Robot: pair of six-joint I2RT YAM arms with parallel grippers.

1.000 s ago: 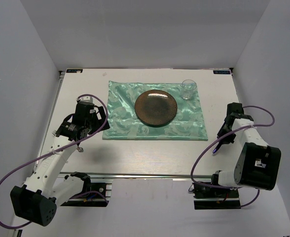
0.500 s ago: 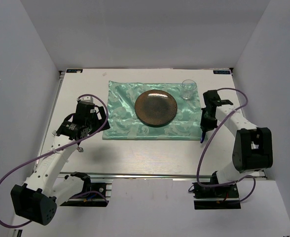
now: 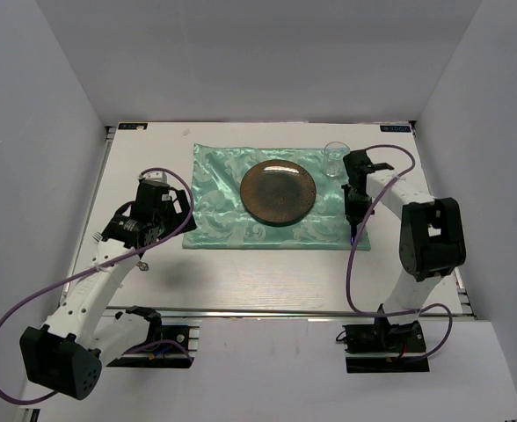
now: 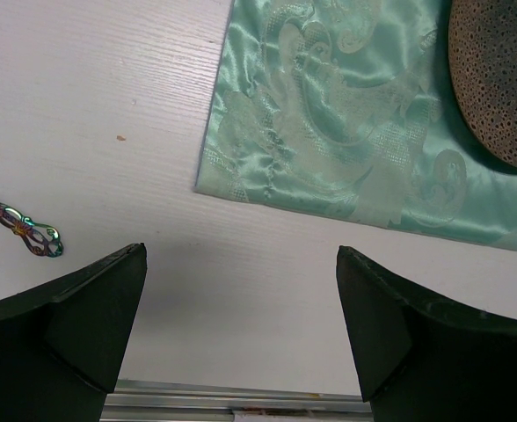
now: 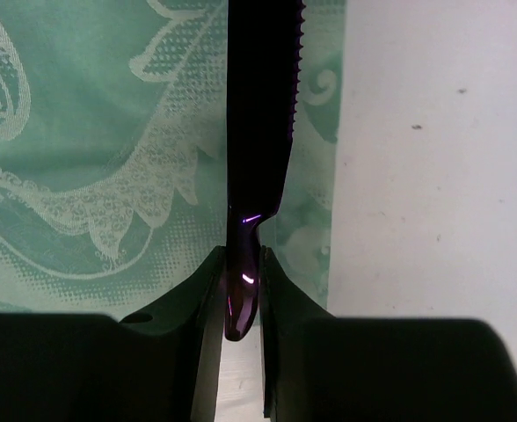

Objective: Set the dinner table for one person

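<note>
Pinching a knife (image 5: pixel 258 105), the right gripper (image 5: pixel 241 264) hangs over the cloth (image 5: pixel 83 132) at three o'clock of the plate (image 3: pixel 277 192); the left gripper (image 4: pixel 241 281) is spread wide above the table (image 4: pixel 109 88).

The white wood-grained surface (image 3: pixel 241 272) carries a mint-green patterned cloth (image 3: pixel 214 207) (spread flat) and, apart from it, an iridescent utensil (image 4: pixel 21 230).
</note>
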